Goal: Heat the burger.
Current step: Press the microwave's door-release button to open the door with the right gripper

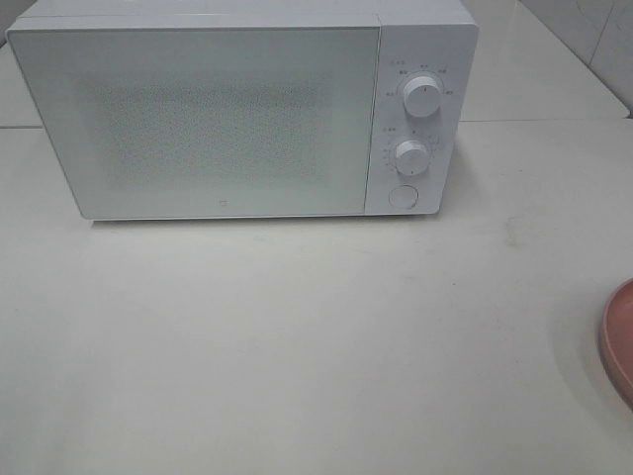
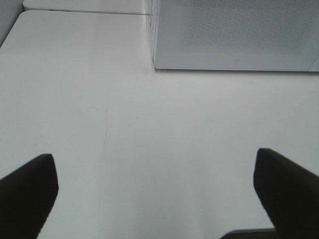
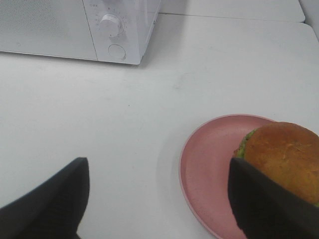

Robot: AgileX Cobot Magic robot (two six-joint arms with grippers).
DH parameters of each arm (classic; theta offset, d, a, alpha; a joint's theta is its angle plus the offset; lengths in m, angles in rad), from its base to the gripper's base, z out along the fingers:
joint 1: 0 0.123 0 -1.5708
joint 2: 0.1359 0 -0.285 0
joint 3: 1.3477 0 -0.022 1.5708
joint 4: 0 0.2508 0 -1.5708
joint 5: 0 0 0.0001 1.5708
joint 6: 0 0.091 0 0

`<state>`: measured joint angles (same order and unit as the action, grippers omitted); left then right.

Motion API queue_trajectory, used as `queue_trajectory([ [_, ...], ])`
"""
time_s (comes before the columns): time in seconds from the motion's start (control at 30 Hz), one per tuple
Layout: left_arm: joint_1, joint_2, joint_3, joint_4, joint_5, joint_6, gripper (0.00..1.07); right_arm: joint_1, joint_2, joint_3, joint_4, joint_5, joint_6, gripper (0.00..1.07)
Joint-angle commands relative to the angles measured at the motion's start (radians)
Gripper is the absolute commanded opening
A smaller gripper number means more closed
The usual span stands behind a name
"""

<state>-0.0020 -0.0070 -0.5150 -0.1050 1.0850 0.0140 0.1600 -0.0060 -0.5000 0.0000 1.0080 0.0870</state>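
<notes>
The burger [image 3: 284, 154], with its brown bun and a green lettuce edge, sits on a round pink plate [image 3: 209, 159] in the right wrist view. My right gripper [image 3: 157, 199] is open, and one dark finger [image 3: 264, 204] covers the burger's near side; table and part of the plate show between the fingers. In the exterior high view only the plate's rim [image 1: 618, 341] shows at the right edge, and the burger and both grippers are out of frame. My left gripper [image 2: 157, 194] is open over bare table, facing the microwave [image 2: 234, 35].
The white microwave [image 1: 237, 109] stands at the back of the table with its door closed. On its right panel are two knobs [image 1: 422, 97] [image 1: 409, 155] and a round button [image 1: 403, 195]. The white table [image 1: 297, 346] stretches in front of it.
</notes>
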Motion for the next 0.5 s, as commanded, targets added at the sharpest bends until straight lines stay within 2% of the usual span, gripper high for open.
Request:
queue_trajectory([
  [0.03,-0.001,-0.020,0.000,-0.007,-0.015,0.000,1.00,-0.002,-0.025,0.003,0.000,-0.014,-0.015,0.75],
  [0.5,-0.001,-0.020,0.000,-0.007,-0.015,0.000,1.00,-0.002,-0.012,-0.002,0.000,-0.018,-0.014,0.75],
])
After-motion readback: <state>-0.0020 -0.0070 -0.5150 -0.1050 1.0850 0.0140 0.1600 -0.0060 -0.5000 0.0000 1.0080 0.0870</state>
